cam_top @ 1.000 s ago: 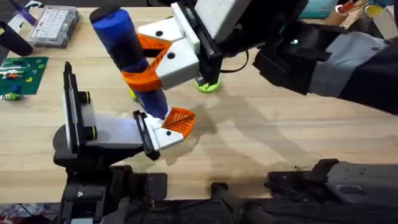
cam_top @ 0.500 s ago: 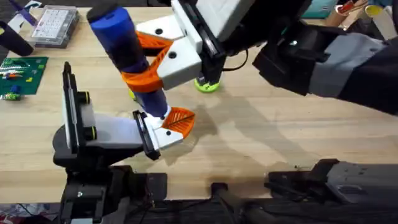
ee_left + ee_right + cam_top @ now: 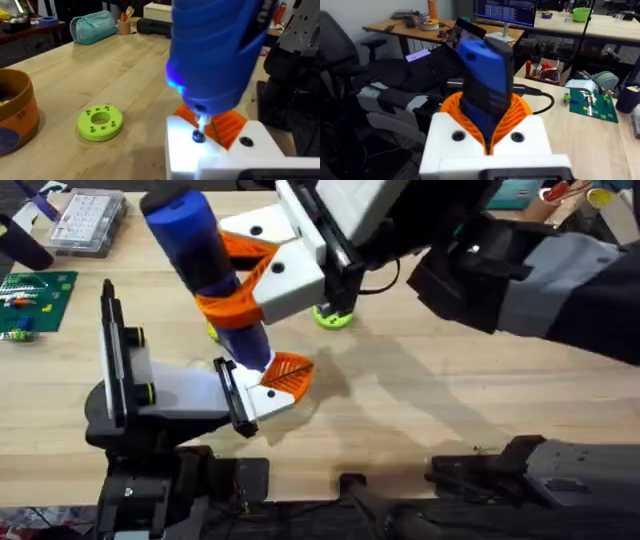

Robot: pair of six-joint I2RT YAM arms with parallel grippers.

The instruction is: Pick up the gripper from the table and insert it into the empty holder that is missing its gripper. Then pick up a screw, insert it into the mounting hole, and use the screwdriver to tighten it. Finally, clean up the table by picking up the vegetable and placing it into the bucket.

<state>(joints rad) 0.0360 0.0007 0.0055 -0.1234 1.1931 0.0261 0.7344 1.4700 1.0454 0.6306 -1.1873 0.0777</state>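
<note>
- Nothing has shifted to speak of since a second ago: my right hand (image 3: 240, 280) holds the same place, with the screwdriver (image 3: 205, 270) at the same tilt.
- My right hand is clamped on the screwdriver, its orange ribbed pads (image 3: 235, 308) pressed against the blue barrel partway down; from my right wrist I see the barrel (image 3: 485, 90) rising between the two white fingers.
- Its thin metal bit (image 3: 200, 122) points down onto a small dark screw (image 3: 198, 136) seated in a white block, and a blue light glows on the barrel just above.
- That white block is part of my left hand (image 3: 262, 390), low at the table just beside the screwdriver's tip, with an orange pad (image 3: 290, 372) showing next to it. I cannot tell whether its fingers are apart or closed.
- To its left a black holder (image 3: 125, 385) stands upright on a dark base.
- Farther out on the table (image 3: 420, 410), a round lime-green disc with holes (image 3: 100, 121) lies flat, well apart from the screw.
- Beyond the disc, the orange-brown bucket (image 3: 15, 120) stands at the edge of my left wrist view.
- Near the table's far left corner are a green circuit board (image 3: 35, 295) and a clear parts box (image 3: 88, 220).
</note>
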